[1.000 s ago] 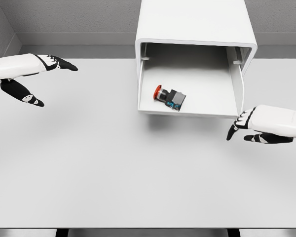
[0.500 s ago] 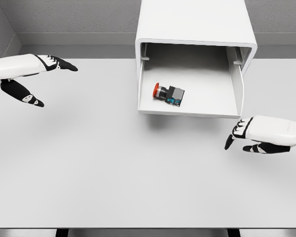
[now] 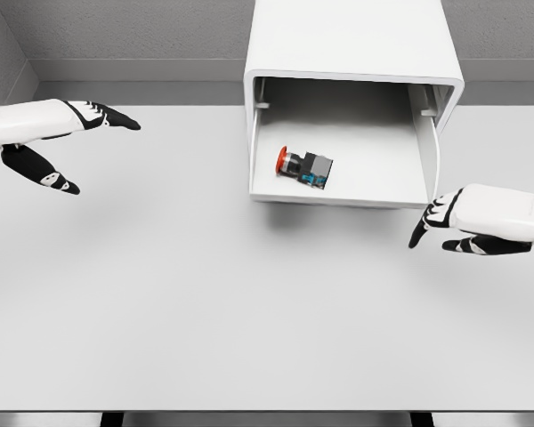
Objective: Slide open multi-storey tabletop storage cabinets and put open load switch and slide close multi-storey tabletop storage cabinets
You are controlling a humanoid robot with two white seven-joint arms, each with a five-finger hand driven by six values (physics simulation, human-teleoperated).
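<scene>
A white storage cabinet (image 3: pixel 351 44) stands at the back of the table with its drawer (image 3: pixel 338 197) pulled out toward me. Inside the drawer lies the load switch (image 3: pixel 303 167), red button at its left end, dark body with a blue patch. My right hand (image 3: pixel 440 227) hovers just below the drawer's front right corner, fingers extended and holding nothing; I cannot tell if it touches the drawer. Far from the cabinet at the left edge, my left hand (image 3: pixel 80 147) stays open, thumb hanging down.
The grey table (image 3: pixel 205 302) spreads wide in front of the cabinet, its front edge near the bottom of the view. A grey wall (image 3: pixel 125 31) runs behind the table.
The drawer has slid back a little into the cabinet, carrying the switch with it. My right hand dipped toward me, then came back up near the drawer's front corner. The left hand is unmoved.
</scene>
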